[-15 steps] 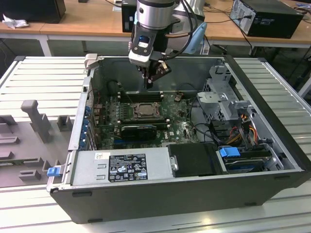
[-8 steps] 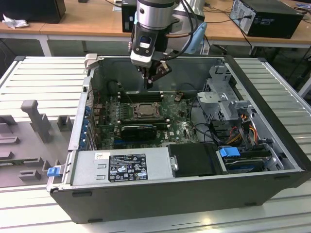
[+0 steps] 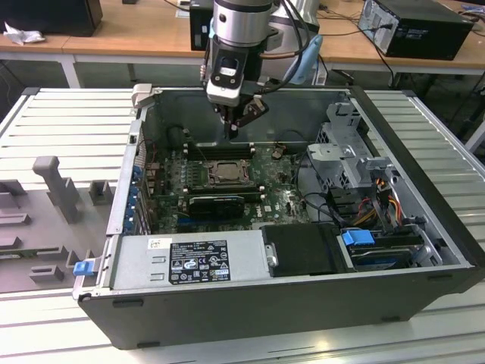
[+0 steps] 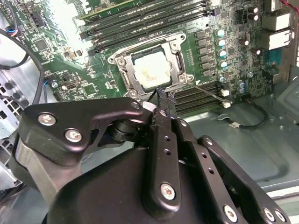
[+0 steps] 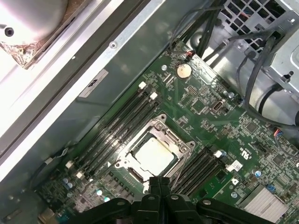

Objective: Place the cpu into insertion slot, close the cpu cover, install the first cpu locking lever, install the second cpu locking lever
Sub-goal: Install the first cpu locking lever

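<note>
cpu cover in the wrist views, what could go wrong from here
1. The gripper, shut, hangs close over the edge of the cpu cover. If it came down off line, it could strike the cpu or bend the frame.
2. A thin locking lever slants out over the memory slots. A push that slips may scrape them.
</note>
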`<state>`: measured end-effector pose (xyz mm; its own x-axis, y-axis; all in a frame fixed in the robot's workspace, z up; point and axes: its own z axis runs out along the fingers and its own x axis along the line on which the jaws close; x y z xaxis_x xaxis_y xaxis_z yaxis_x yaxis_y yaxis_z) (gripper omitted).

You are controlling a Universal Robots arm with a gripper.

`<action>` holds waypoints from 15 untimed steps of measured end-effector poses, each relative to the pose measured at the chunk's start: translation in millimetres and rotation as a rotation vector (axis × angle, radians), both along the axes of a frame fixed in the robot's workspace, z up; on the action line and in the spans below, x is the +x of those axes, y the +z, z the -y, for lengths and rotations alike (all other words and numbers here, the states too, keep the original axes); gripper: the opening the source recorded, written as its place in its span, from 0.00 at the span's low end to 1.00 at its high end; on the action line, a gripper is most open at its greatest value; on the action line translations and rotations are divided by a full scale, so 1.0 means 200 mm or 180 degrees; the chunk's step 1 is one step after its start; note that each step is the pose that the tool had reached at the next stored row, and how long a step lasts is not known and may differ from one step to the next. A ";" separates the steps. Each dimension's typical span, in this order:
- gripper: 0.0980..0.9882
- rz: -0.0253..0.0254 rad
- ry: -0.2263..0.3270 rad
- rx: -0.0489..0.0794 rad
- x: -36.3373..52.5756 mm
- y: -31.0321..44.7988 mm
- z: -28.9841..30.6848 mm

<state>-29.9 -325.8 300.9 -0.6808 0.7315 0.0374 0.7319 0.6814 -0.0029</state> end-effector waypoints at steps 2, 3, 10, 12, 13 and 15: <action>0.01 0.0000 0.0048 0.0000 0.000 0.000 0.000; 0.01 0.0000 0.0069 0.0000 0.000 -0.001 0.000; 0.01 0.0002 0.0546 0.0000 0.000 -0.002 0.000; 0.01 0.0002 0.0710 0.0000 0.000 -0.005 0.000; 0.01 0.0002 0.0782 0.0000 -0.001 -0.006 0.001; 0.01 0.0002 0.0846 0.0000 -0.002 -0.006 0.001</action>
<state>-30.3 -326.0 299.7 -0.8491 0.5269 0.0368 0.5272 0.8497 -0.0024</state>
